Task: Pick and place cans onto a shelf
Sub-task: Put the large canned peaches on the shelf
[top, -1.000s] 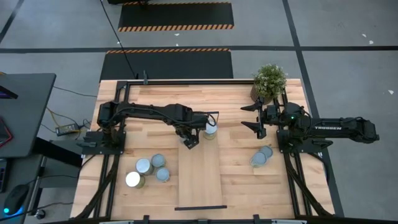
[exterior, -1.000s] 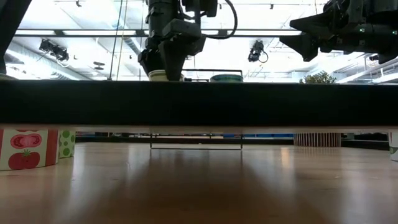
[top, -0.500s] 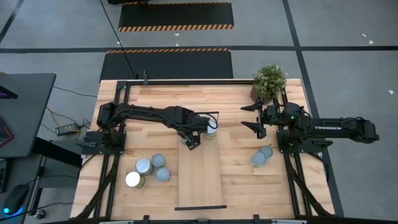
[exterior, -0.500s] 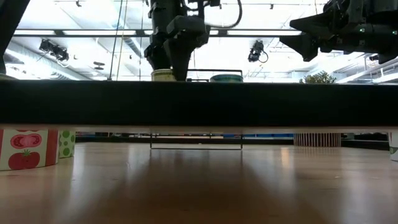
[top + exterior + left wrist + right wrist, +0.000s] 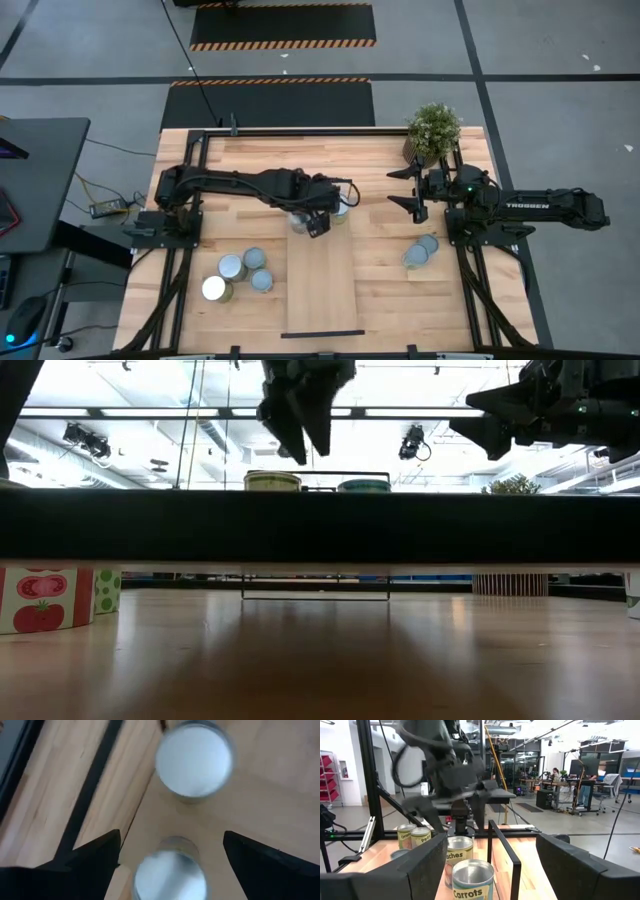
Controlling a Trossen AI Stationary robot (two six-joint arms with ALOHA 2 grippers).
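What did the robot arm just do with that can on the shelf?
The left gripper let go of a can beside another can on the shelf, then lifted away, open. The right gripper stayed still, and the cans on the table did not move.

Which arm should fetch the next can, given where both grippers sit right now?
Probably right: its gripper waits close to the two cans on its side, while the left gripper hangs open over the shelf.

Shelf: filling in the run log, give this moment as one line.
left gripper: jaws open over shelf end | cans on shelf: two, upright | right gripper: parked beside plant
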